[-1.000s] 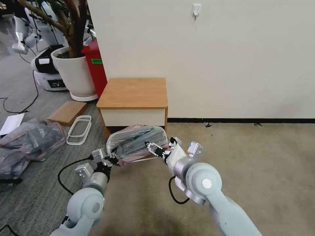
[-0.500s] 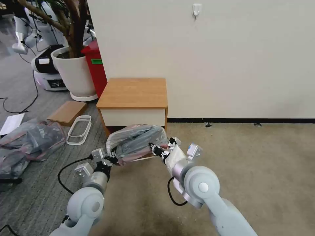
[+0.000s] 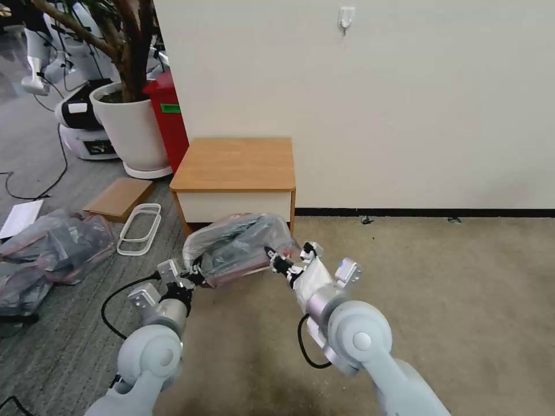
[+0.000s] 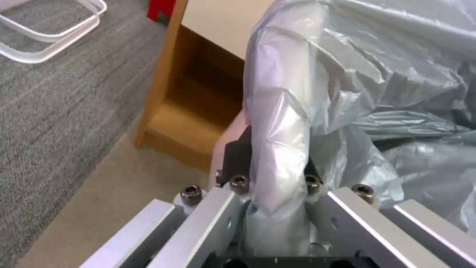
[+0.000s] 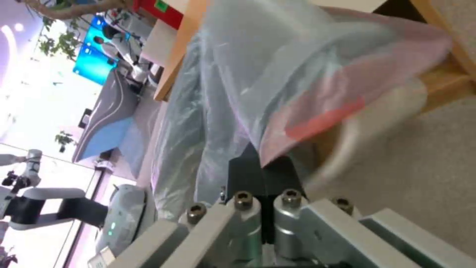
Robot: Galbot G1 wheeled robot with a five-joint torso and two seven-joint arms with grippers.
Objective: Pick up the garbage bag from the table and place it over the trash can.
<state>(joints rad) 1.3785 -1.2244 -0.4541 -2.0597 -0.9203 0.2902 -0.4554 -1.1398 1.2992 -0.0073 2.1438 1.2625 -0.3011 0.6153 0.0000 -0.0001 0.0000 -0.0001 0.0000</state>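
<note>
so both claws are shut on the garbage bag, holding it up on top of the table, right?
Not on top. Both the left claw and right claw grip the garbage bag, but the head view shows it low in front of the table, by its open lower shelf.

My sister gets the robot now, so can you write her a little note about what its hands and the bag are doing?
Left hand: shut on the garbage bag, gripping its left edge.
Right hand: shut on the bag's right edge.
The bag is stretched between both hands, low in front of the table, whose top is bare.
The trash can's rim peeks out just under the bag.
Done: bag picked up and held partly over the rim.
Left: settle it round the rim, then let go.
</note>
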